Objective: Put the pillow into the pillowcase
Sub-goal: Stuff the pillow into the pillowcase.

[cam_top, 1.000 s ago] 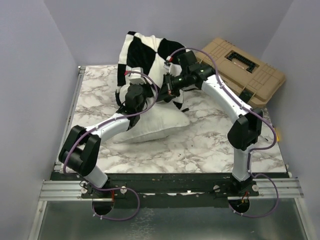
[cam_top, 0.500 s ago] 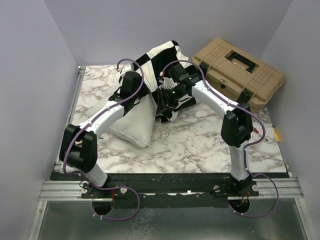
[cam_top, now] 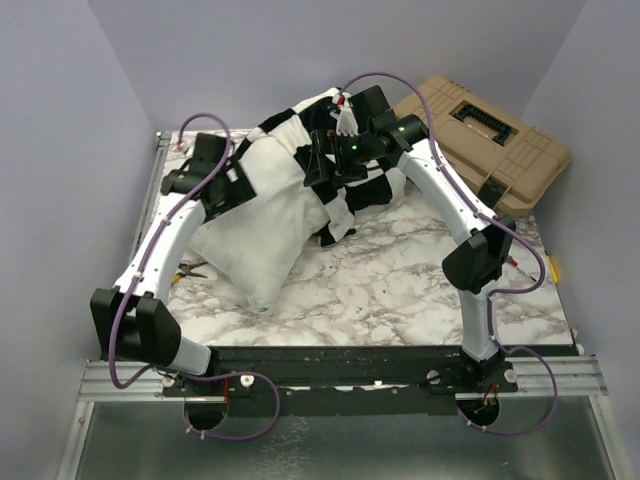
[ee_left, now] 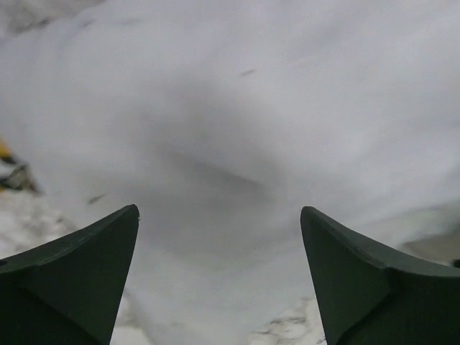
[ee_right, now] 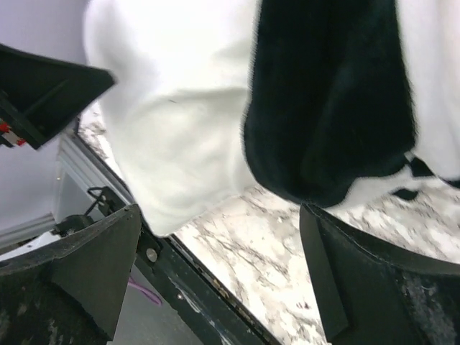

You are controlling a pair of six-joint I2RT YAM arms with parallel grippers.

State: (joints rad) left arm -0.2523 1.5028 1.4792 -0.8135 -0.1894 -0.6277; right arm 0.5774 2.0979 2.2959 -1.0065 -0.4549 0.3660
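The white pillow [cam_top: 262, 205] lies tilted on the left half of the table, its far end tucked into the black-and-white checked pillowcase [cam_top: 352, 192], which bunches at the back centre. My left gripper [cam_top: 243, 188] is at the pillow's left flank. In the left wrist view it [ee_left: 219, 212] stands open, with the pillow [ee_left: 237, 122] filling the space ahead and nothing between the fingers. My right gripper [cam_top: 320, 172] hovers over the pillowcase's mouth. In the right wrist view it [ee_right: 219, 208] is open and empty, above the pillow [ee_right: 180, 108] and a black fold of pillowcase [ee_right: 330, 108].
A tan hard case [cam_top: 485, 140] sits at the back right corner. A small yellow-handled tool [cam_top: 190, 268] lies by the marble table's [cam_top: 400, 290] left edge, and a yellow item [cam_top: 551, 268] at its right edge. Purple walls close in on three sides.
Both grippers have gone from shut to open and let go of the fabric. The left arm swung out to the left. The pillow and pillowcase shifted and settled on the table.
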